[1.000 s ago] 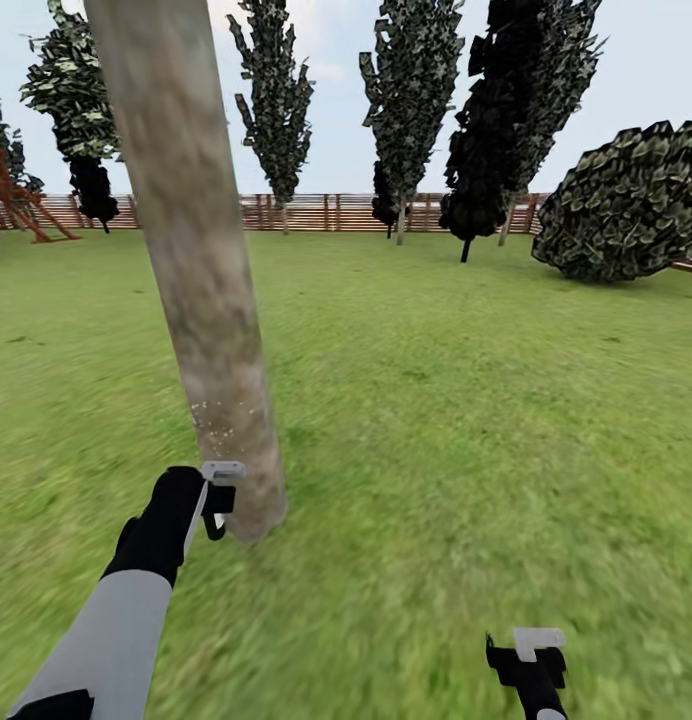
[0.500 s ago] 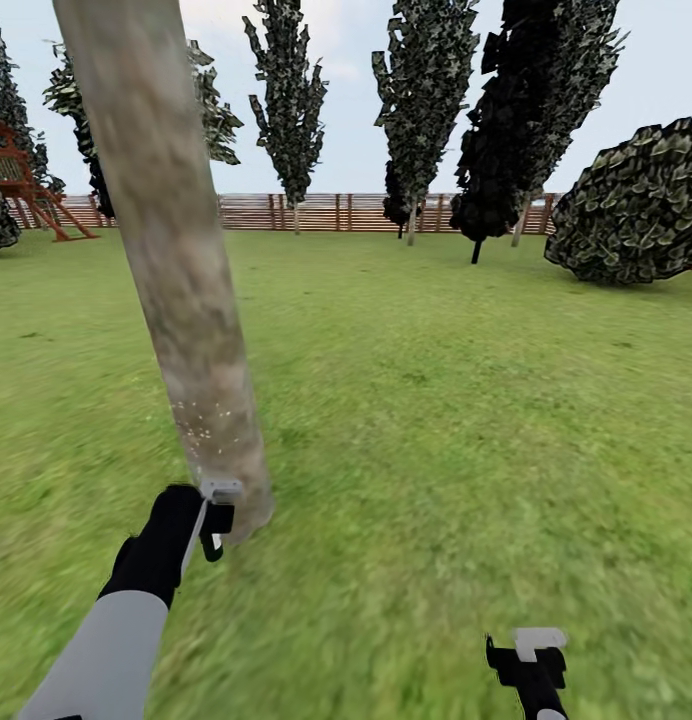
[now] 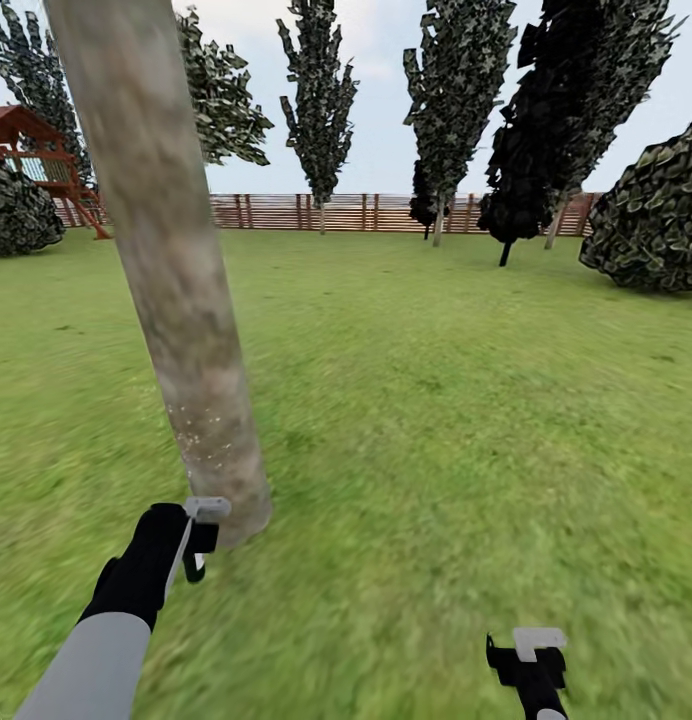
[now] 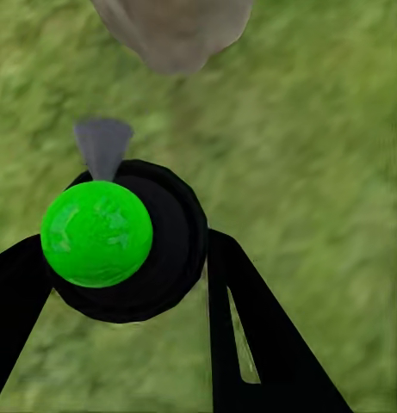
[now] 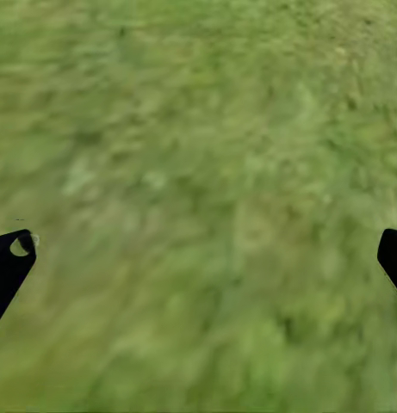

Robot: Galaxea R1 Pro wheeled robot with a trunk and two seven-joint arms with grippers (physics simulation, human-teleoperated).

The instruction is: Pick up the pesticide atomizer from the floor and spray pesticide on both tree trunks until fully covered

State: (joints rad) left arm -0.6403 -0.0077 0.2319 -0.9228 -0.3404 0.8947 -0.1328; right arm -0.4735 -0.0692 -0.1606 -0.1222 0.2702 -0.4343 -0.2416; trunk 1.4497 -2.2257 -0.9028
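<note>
One wide green lawn point(image 3: 436, 400), ringed at its far edge by a reddish-brown slat fence point(image 3: 326, 212) with dark blocky trees point(image 3: 456, 90) standing before it and a red play structure point(image 3: 41, 150) at the far left corner. Near the lawn's near left part, one thick pale tree trunk point(image 3: 176, 270), leaning slightly, mottled bark, whitish pesticide specks point(image 3: 201, 435) scattered low on it. Just beside the trunk's base, left end effector point(image 3: 198, 540) clenched on the pesticide atomizer point(image 4: 129, 245): black round body with a bright green top seen end-on between the two black fingers point(image 4: 250, 335), grey nozzle toward the trunk foot point(image 4: 176, 30). At the lawn's near right part, right end effector point(image 3: 531, 655) hanging above the grass, well apart from the trunk; fingers point(image 5: 9, 262) spread wide, released, nothing between them but blurred grass point(image 5: 207, 206).
</note>
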